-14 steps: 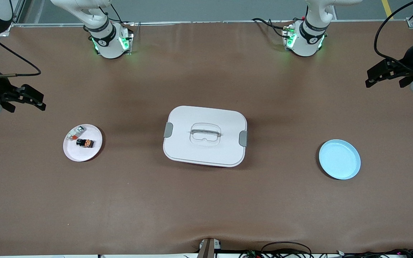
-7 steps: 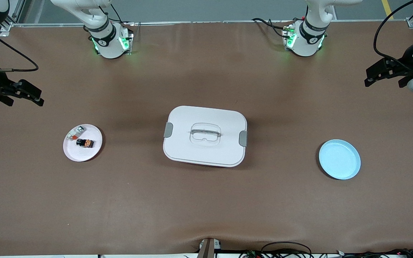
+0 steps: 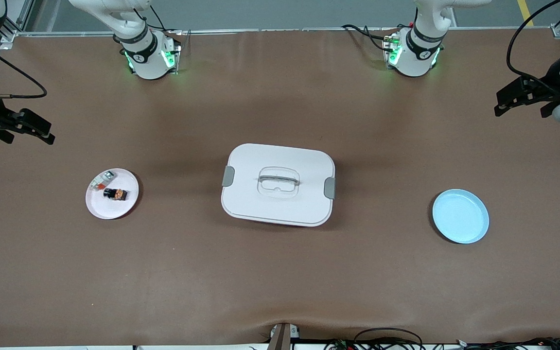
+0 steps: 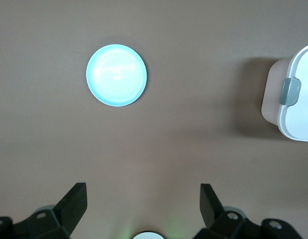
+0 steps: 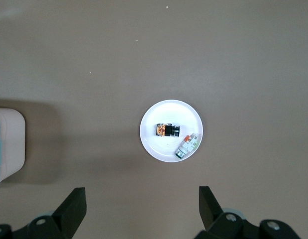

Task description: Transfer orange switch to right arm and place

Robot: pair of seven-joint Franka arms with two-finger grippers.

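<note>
Orange switch (image 3: 115,194) lay on white plate (image 3: 127,205), beside grey-white part (image 3: 103,181); right gripper (image 3: 27,129) hung above table (image 3: 280,272) near plate, jaws spread. Left gripper (image 3: 520,96) waited well apart from plate, jaws spread.

Brown table (image 3: 280,282) – grey floor (image 3: 280,12) past it – cables (image 3: 387,340) along edge.

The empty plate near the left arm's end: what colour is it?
Light blue plate; clearest in the left wrist view.
</note>
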